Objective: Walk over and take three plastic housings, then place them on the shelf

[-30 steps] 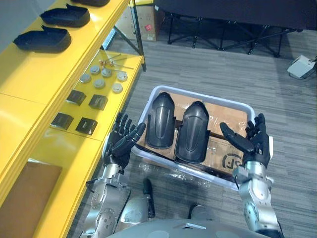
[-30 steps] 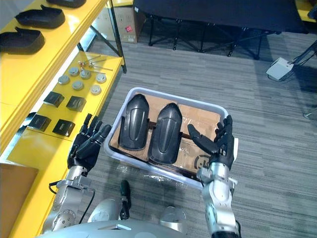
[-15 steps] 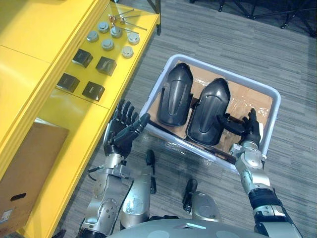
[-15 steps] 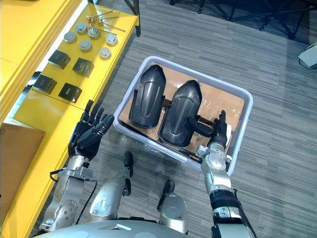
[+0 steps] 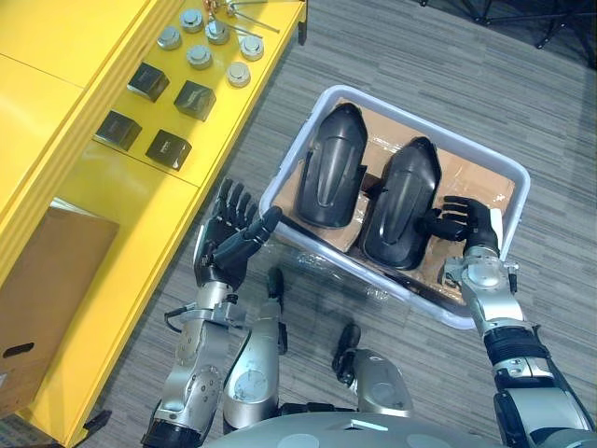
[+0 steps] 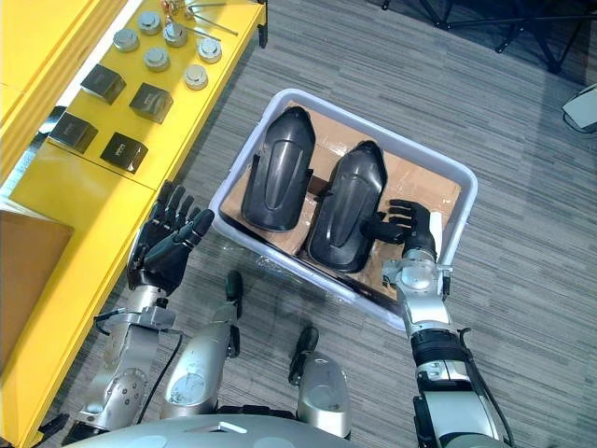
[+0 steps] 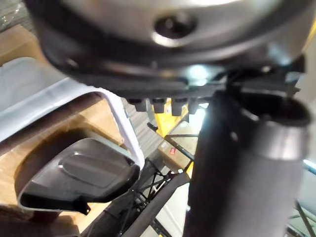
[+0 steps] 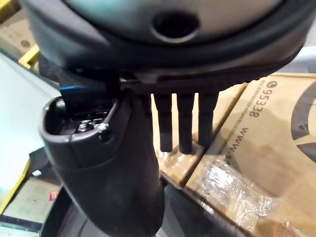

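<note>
Two black plastic housings lie side by side on cardboard in a white bin [image 5: 519, 191] on the floor: the left housing [image 5: 330, 179] and the right housing [image 5: 402, 213]. My right hand [image 5: 468, 224] is inside the bin at the right housing's near right edge, partly closed, its fingers [image 8: 186, 123] bent toward the housing. I cannot tell whether they touch it. Outside the bin's near left corner my left hand [image 5: 231, 246] hovers open and holds nothing. The left wrist view shows a housing [image 7: 74, 175] past the bin rim [image 7: 120, 116].
A yellow shelf [image 5: 112, 201] runs along the left, carrying dark metal blocks [image 5: 169, 147] and round metal discs [image 5: 199, 56]. A cardboard box [image 5: 42, 289] sits on its near end. Grey carpet surrounds the bin.
The view has dropped closer to the bin. My right hand went from above the bin's right side down into it, with fingers now curling toward the right housing. The left hand stayed open.
</note>
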You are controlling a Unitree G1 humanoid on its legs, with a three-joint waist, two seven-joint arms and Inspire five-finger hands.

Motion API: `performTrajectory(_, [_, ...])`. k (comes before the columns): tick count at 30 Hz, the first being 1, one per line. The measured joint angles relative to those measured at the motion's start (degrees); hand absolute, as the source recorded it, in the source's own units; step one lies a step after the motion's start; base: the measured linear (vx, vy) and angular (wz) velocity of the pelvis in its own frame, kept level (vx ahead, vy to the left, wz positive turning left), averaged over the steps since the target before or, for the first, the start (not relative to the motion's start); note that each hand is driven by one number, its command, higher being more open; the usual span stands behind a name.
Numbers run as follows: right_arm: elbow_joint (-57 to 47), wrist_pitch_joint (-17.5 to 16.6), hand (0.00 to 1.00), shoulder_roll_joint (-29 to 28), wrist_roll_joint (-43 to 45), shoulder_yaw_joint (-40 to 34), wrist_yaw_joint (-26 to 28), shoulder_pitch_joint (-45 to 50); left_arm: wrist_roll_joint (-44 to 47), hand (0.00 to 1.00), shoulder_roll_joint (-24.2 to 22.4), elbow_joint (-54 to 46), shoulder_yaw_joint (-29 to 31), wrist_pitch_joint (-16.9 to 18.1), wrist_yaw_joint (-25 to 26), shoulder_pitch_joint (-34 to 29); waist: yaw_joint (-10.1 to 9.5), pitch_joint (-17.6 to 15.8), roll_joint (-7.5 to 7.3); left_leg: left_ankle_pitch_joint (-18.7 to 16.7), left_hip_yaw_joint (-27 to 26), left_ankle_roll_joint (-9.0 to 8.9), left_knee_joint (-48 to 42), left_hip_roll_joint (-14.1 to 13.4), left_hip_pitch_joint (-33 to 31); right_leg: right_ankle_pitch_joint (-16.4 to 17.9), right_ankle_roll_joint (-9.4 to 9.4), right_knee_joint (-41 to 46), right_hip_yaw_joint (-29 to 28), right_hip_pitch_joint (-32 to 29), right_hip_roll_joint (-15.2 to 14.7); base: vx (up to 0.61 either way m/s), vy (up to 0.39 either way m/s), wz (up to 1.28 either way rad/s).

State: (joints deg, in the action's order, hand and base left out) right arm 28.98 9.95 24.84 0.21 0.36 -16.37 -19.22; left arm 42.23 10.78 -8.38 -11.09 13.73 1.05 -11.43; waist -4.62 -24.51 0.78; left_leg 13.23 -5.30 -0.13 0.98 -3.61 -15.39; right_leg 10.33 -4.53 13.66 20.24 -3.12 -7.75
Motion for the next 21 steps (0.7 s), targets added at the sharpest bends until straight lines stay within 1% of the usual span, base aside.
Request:
performTrajectory(2, [-0.1, 3.5, 0.0, -0.1, -2.4, 0.3, 0.1, -0.8, 0.0, 1.0, 0.0, 0.0, -0.1, 0.0, 0.1, -0.1, -0.24, 0.0, 0.02, 0.4, 0.6, -0.13, 0.4, -0.1, 0.2, 0.8, 0.37, 1.4, 0.4, -0.3, 0.0, -0.02, -0.067, 0.11])
performTrajectory(5, [-2.1, 6.2, 0.0, -0.3, -4.4, 0.1, 0.1, 0.0, 0.0, 1.0, -0.2, -0.5, 0.4, -0.1, 0.2, -0.5, -0.97, -0.2, -0.02, 1.3, 0.6, -0.41, 1.6, -0.1, 1.1, 1.4, 0.73, 2.2, 0.3, -0.2, 0.0, 0.01, -0.073, 0.04])
performTrajectory(6, [-3.2, 6.7, 0.0, -0.3, -4.4, 0.1, 0.1, 0.3, 0.0, 1.0, -0.2, -0.9, 0.6, -0.1, 0.2, -1.0, -0.89, -0.3, -0.04, 1.3, 0.7, -0.45, 1.7, -0.1, 1.2, 1.5, 0.86, 2.3, 0.3, -0.1, 0.0, 0.01, -0.051, 0.04])
performTrajectory(8, [-4.9, 9.2, 0.0, -1.4, -4.4, 0.3, 0.4, 0.7, 0.0, 1.0, -0.5, -2.3, 1.1, -0.1, 0.2, -2.0, -0.87, -0.7, -0.04, 1.5, 0.6, -0.58, 2.3, 0.0, 2.1, 1.7, 0.88, 2.3, 0.3, 0.4, 0.1, 0.0, -0.044, 0.02])
performTrajectory(9, [-5.0, 9.7, 0.0, -2.0, -4.4, 0.3, 0.3, 0.8, -0.1, 1.0, -0.7, -2.9, 1.3, -0.1, 0.2, -2.3, -0.92, -0.8, -0.03, 1.5, 0.6, -0.58, 2.3, 0.0, 2.1, 1.8, 0.86, 2.3, 0.3, 0.4, 0.1, 0.0, -0.038, 0.01])
performTrajectory(12, [-6.9, 10.3, 0.0, -3.6, -6.5, -0.4, -1.9, 2.5, -0.8, 1.0, -1.5, -4.1, 2.8, -0.1, 0.1, -2.9, -0.98, -1.0, -0.18, 1.5, 0.6, -0.58, 2.3, 0.1, 2.1, 1.8, 0.85, 2.3, 0.3, 0.4, 0.0, 0.0, 0.0, 0.0])
performTrajectory(14, [-7.3, 10.6, 0.0, -4.7, -6.7, -0.7, -3.4, 2.6, -2.3, 1.0, -1.5, -5.3, 4.1, -0.1, 0.0, -3.0, -0.94, -1.5, -0.58, 1.5, 0.6, -0.57, 2.3, 0.0, 2.3, 1.8, 0.85, 2.3, 0.3, 0.6, 0.0, 0.0, 0.0, 0.0])
performTrajectory(16, [-7.3, 10.5, 0.0, -5.8, -6.7, -0.9, -5.5, 2.7, -2.4, 1.0, -1.5, -5.6, 4.3, -0.1, -0.3, -3.0, -1.2, -1.6, -0.68, 1.5, 0.6, -0.57, 2.5, 0.1, 2.8, 1.8, 0.85, 2.3, 0.3, 1.1, -0.1, 0.0, 0.0, 0.0])
performTrajectory(19, [-7.6, 9.0, 0.0, -7.9, -6.6, -1.5, -9.8, 3.8, -2.6, 1.0, -1.6, -5.8, 4.7, -0.1, -2.0, -3.6, -1.32, -1.6, -0.69, 1.5, 0.5, -0.53, 3.6, 0.3, 4.2, 1.8, 0.84, 2.0, 0.3, 2.2, -0.1, 0.0, 0.0, 0.0])
performTrajectory(21, [-10.6, 8.4, 0.0, -9.1, -6.7, -1.9, -12.1, 6.0, -5.4, 1.0, -1.9, -6.5, 5.1, -0.1, -2.9, -3.6, -1.31, -1.6, -0.71, 1.6, 0.3, -0.48, 3.7, 0.3, 4.3, 1.7, 0.75, 1.8, 0.3, 2.3, -0.1, 0.0, 0.0, 0.0])
